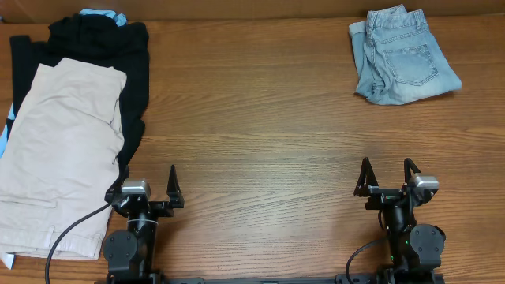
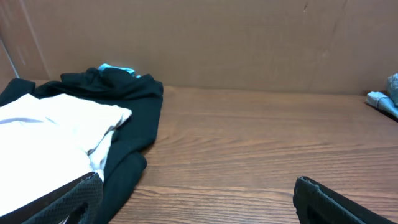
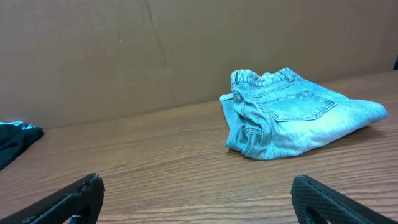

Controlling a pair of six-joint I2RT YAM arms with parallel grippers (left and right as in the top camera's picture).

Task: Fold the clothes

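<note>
Large cream-beige cotton shorts (image 1: pixel 63 150) lie atop a black garment (image 1: pixel 118 55). Left end effector (image 1: pixel 147 187), beside it, and right end effector (image 1: pixel 387 171) gape wide.

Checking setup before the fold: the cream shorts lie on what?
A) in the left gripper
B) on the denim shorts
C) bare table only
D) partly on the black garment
D: the cream shorts overlap the black garment at far left; the denim shorts lie apart at top right.

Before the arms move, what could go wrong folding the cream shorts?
The cream shorts lie on the black garment; a pinch by the left gripper may grab both.
The left arm's cable crosses the shorts' lower corner and could drag them.
The right gripper sits far from them; reach looks doubtful.
</note>
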